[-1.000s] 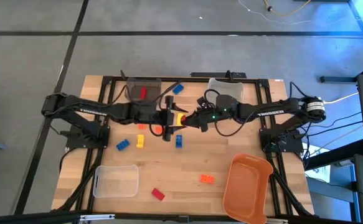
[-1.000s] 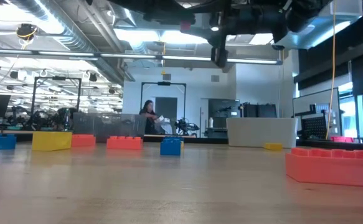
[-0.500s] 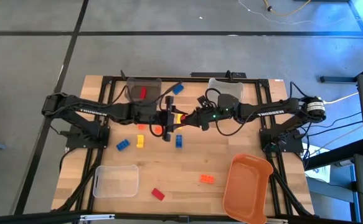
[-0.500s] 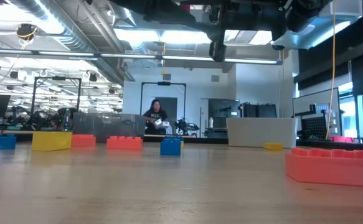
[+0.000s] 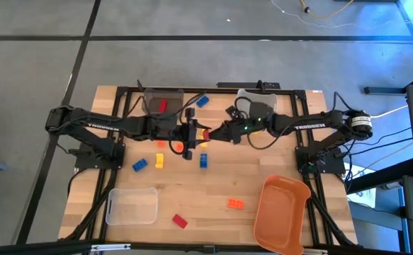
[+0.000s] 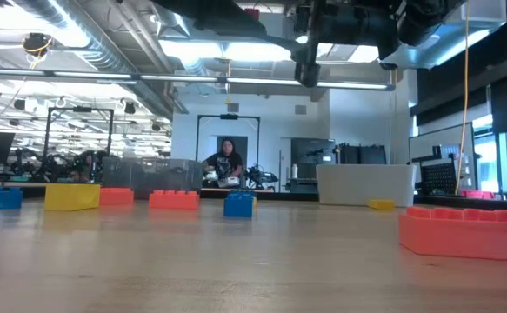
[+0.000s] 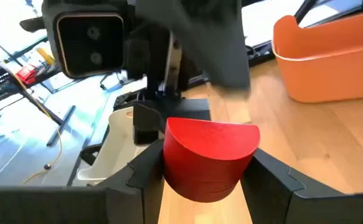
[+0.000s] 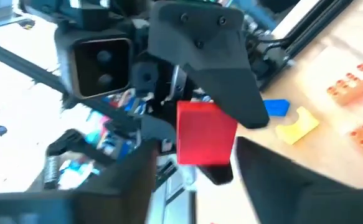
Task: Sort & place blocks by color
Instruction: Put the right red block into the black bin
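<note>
Bare table lies open between scattered blocks and orange bin.

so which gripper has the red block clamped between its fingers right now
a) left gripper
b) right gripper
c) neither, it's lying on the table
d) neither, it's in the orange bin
a) In the left wrist view the red block sits clamped between the left gripper's own fingers, while in the right wrist view the right gripper stands open, its fingers clear of the block.
</note>
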Controlling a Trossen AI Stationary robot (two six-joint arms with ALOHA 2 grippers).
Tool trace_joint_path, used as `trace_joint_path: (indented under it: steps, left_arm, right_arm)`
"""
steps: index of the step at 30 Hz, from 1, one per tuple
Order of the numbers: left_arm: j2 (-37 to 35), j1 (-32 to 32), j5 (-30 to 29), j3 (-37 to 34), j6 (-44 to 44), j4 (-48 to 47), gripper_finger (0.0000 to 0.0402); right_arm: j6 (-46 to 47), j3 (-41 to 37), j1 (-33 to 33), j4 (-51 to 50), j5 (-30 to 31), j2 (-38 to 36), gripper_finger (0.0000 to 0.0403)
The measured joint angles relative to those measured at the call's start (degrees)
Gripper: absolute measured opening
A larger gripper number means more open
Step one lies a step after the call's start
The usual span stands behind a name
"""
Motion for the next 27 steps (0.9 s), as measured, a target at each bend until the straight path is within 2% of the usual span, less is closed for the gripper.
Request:
trace_joint_path:
  steps: [2,5,8,12,16,21,24,27]
  left_arm:
    - [-1.41,0.45,-0.94,-0.02,-0.86,-3.17,0.0161]
    - [-4.30,1.18,-3.05,-0.02,-2.83,-6.66,0.0161]
    - [-8.01,2.54,-3.94,-0.06,-7.48,-11.98,0.0161]
    - [-13.54,4.99,-3.23,-1.58,-14.82,-16.31,0.0161]
    - [-19.91,7.15,-0.04,-7.35,-21.80,-11.41,0.0161]
    - [-27.02,8.84,6.92,-17.48,-31.18,4.23,0.0161]
    - [-29.94,9.49,11.14,-22.50,-35.85,13.80,0.0161]
    - [-31.78,9.83,12.33,-25.29,-39.40,18.03,0.0161]
  right_arm:
    - [0.17,0.02,-1.94,-3.25,-4.18,-1.23,0.0291]
    - [-2.85,-0.08,-4.43,-11.16,-6.75,-3.80,0.0322]
    - [-9.31,0.00,-6.16,-20.04,-5.94,-7.61,0.0327]
    - [-17.65,0.00,-7.08,-29.46,-0.18,-12.82,0.0326]
    - [-24.17,-0.01,-7.09,-31.05,6.24,-17.30,0.0327]
    - [-31.71,-0.02,-5.26,-26.35,13.07,-20.70,0.0327]
    - [-35.26,-0.02,-3.63,-20.63,14.48,-20.82,0.0327]
    - [-36.54,-0.02,-2.11,-16.22,15.04,-20.39,0.0327]
